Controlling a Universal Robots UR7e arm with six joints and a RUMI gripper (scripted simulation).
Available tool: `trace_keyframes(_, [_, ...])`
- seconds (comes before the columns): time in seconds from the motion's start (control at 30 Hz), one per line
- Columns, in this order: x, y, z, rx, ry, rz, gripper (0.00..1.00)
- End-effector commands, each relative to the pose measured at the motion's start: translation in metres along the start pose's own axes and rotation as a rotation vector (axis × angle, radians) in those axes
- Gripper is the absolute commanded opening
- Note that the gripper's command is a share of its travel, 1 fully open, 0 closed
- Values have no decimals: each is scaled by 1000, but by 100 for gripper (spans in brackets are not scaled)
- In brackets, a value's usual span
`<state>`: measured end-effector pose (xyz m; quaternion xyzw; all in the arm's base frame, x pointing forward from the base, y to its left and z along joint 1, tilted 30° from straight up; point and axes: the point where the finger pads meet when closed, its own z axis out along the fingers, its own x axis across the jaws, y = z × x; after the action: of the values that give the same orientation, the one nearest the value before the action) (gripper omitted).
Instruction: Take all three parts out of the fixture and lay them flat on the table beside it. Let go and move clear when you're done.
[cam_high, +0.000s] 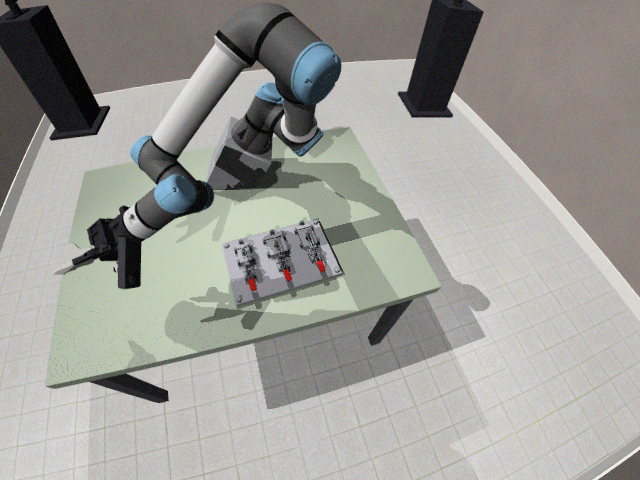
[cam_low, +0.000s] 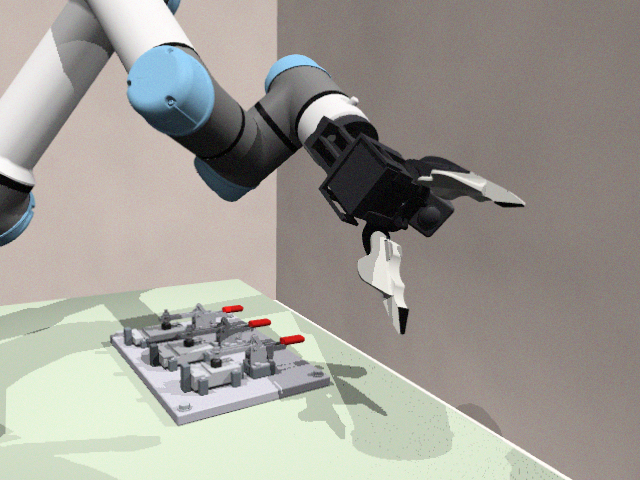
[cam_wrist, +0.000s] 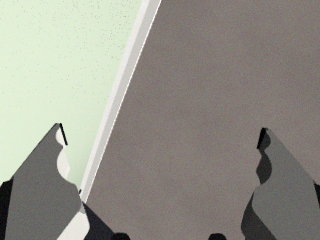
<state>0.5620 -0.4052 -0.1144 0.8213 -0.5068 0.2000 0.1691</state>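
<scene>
The fixture (cam_high: 269, 287) (cam_low: 227, 400) is a grey plate on the table. Three pale grey block-like parts sit in it side by side, clearest in the exterior view: a near part (cam_low: 212, 376), a middle one and a far one, both partly hidden by clamps. Over each part stands a toggle clamp with a red handle, the near handle (cam_low: 292, 339), the middle handle (cam_low: 260, 322) and the far handle (cam_low: 233, 308). The clamp arms lie about level, their black tips down at the parts. My gripper (cam_high: 67, 258) (cam_low: 463, 268) (cam_wrist: 162, 127) is wide open and empty, high up and well to one side of the fixture.
The green table (cam_high: 170, 268) (cam_low: 93, 444) (cam_wrist: 45, 60) carries the arm's grey base (cam_high: 219, 165) behind the fixture. The table's edge runs below the gripper in the wrist view. Two dark pillars (cam_high: 51, 72) (cam_high: 444, 56) stand on the floor beyond the table.
</scene>
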Motion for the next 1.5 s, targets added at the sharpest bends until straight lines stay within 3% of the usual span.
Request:
trace_keyframes(0.0, [-16,-7,-31,38,-97,9,100])
trace_keyframes(0.1, [-34,-12,-59,68,-177,21,100])
trace_keyframes(0.17, [-34,-12,-59,68,-177,21,100])
trace_keyframes(0.4, [-92,-19,-140,134,-388,66,100])
trace_keyframes(0.43, [-92,-19,-140,134,-388,66,100])
trace_keyframes(0.6, [-141,-19,-203,171,-543,112,100])
trace_keyframes(0.63, [-141,-19,-203,171,-543,112,100])
trace_keyframes(0.67, [-151,-19,-216,177,-573,122,100])
trace_keyframes(0.73, [-151,-19,-216,177,-573,122,100])
trace_keyframes(1.1, [-246,-13,-337,216,-856,234,100])
trace_keyframes(1.23, [-270,-11,-366,221,-925,267,100])
trace_keyframes(1.3, [-270,-11,-366,221,-925,267,100])
trace_keyframes(1.47, [-289,-9,-390,223,-982,295,100])
